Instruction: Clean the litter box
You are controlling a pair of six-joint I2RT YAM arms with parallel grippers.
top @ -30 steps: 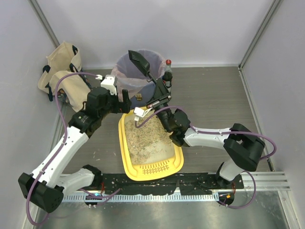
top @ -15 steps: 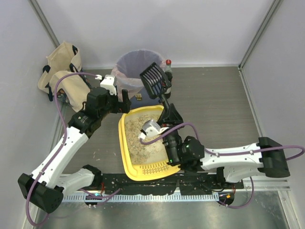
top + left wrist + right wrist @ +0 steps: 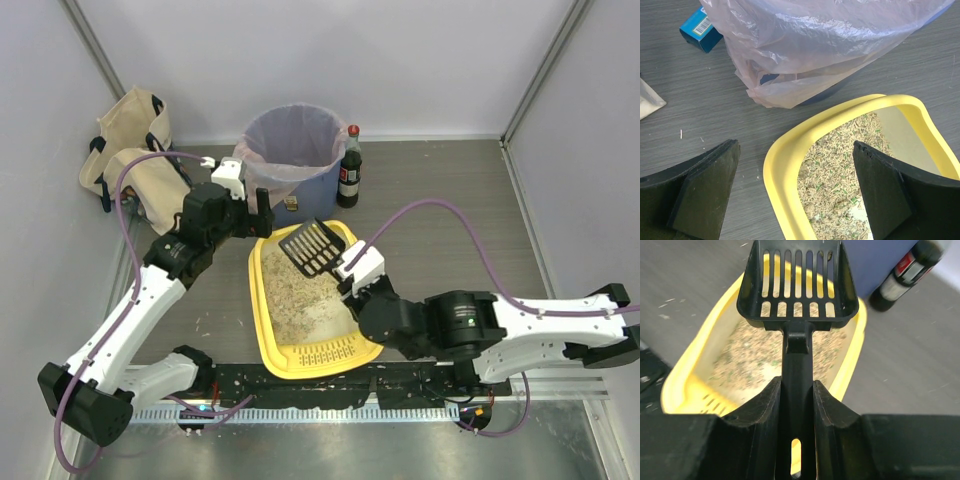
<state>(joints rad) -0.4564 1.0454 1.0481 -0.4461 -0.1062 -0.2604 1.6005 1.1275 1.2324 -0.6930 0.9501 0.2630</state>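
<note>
Top external view has the litter box (image 3: 256,300) lying on the desk (image 3: 450,210) between the two arms, its slotted grille (image 3: 322,352) at the near end and beige-grey granules (image 3: 300,300) spread over its floor; the round bin (image 3: 262,172) with its clear liner stands just beyond the far rim, and a dark bottle (image 3: 350,170) stands beside the bin.

The right jaws are closed on the handle of a black slotted scoop (image 3: 312,248), which hangs tilted over the far end of the tray; from the right wrist the fingers (image 3: 765,405) press the handle (image 3: 797,365) from both sides, and the scoop's basket (image 3: 797,322) looks empty, the yellow rim and litter showing through its slots.

The left jaws stand wide open and hold nothing; the left wrist shows both fingers (image 3: 705,195) hovering above the tray's far-left corner (image 3: 785,150), close to the bin's liner (image 3: 805,50).

By my reading, the step in hand is the start of a scooping pass, with an empty tool poised over the litter; the next move calls for lowering the front edge into the granules at a shallow angle, pushing it along the floor, then lifting level so that loose litter sifts through; clumps would then go to the bin; the open left jaws might well steady the rim.
</note>
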